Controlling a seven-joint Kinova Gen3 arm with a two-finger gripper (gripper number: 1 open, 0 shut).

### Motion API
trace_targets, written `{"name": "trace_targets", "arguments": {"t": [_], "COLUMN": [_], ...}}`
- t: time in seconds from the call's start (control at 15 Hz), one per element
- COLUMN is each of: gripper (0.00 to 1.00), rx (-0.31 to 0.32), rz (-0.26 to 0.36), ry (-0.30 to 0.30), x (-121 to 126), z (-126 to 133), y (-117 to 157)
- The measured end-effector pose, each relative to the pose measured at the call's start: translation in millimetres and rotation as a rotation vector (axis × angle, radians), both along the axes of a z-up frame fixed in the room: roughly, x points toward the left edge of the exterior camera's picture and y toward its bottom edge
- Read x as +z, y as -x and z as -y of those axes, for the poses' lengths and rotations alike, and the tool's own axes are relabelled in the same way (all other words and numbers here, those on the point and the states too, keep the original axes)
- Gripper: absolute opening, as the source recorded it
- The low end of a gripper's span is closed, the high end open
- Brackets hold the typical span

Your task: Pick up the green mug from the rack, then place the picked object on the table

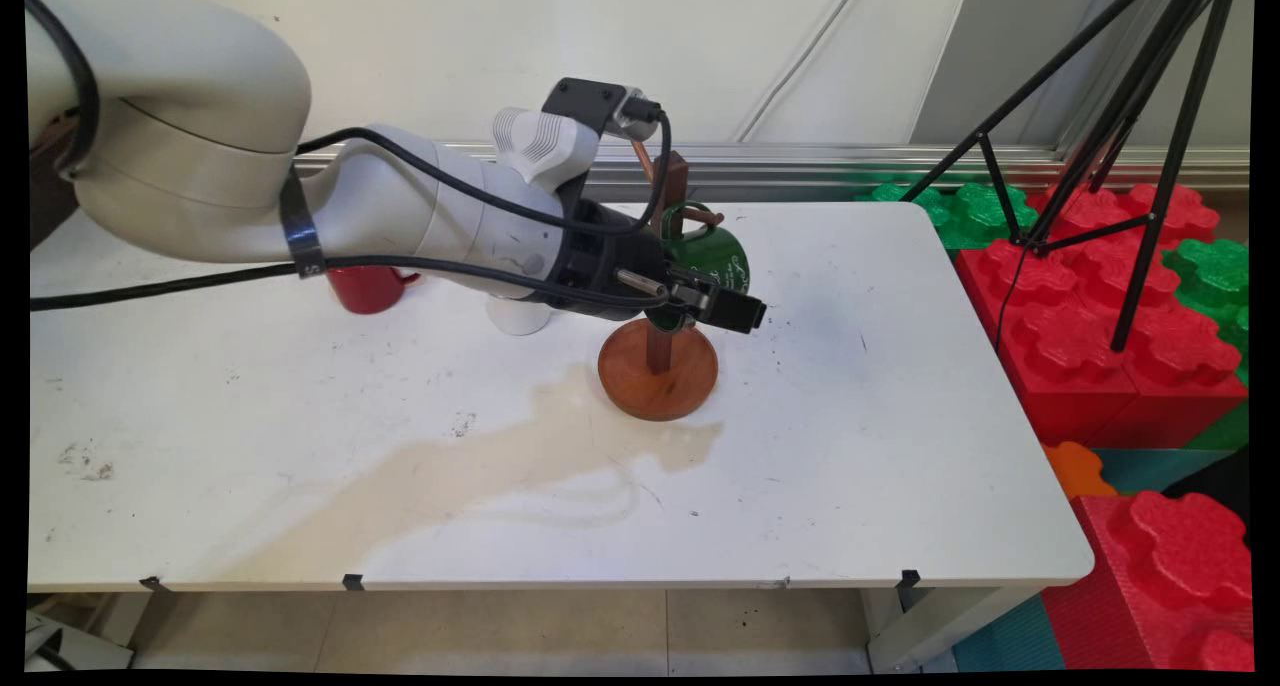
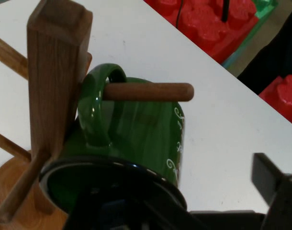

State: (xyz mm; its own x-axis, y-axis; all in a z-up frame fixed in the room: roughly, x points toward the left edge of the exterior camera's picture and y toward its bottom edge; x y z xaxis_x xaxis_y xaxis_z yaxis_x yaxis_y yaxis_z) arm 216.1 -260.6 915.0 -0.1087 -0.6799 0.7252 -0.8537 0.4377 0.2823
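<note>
A red cup point(image 1: 368, 288) stands at the table's point(image 1: 300, 446) back left, partly behind the arm. Just right of it a white cup point(image 1: 518, 316) shows below the arm. Next comes the gripper point(image 1: 722, 306), reaching rightward over the wooden mug tree point(image 1: 657, 366). A green mug point(image 1: 712, 256) hangs by its handle point(image 2: 99, 105) on one of the tree's pegs point(image 2: 151, 92), close against the post point(image 2: 55, 81). In the hand view the mug's dark rim point(image 2: 112, 167) sits right at the gripper's base, with one finger point(image 2: 273, 184) standing clear on the mug's right; the other is hidden near the rim, so the fingers are apart and I cannot tell whether they press on the mug. What shows of the mug's inside is dark. Red and green foam blocks point(image 1: 1100, 296) and a black tripod point(image 1: 1150, 116) stand right of the table.
</note>
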Motion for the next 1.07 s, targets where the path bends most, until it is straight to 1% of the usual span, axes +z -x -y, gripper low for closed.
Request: {"name": "trace_targets", "arguments": {"t": [0.07,0.67,1.07], "gripper": [0.00,0.00,0.00], "rx": [0.003,0.007,0.011], "rz": [0.000,-0.001,-0.008], "ry": [0.001,0.011,0.014], "x": [-0.4,-0.9,7.8], "z": [0.2,-4.6,-17.6], "y": [0.9,2.5,-3.2]}}
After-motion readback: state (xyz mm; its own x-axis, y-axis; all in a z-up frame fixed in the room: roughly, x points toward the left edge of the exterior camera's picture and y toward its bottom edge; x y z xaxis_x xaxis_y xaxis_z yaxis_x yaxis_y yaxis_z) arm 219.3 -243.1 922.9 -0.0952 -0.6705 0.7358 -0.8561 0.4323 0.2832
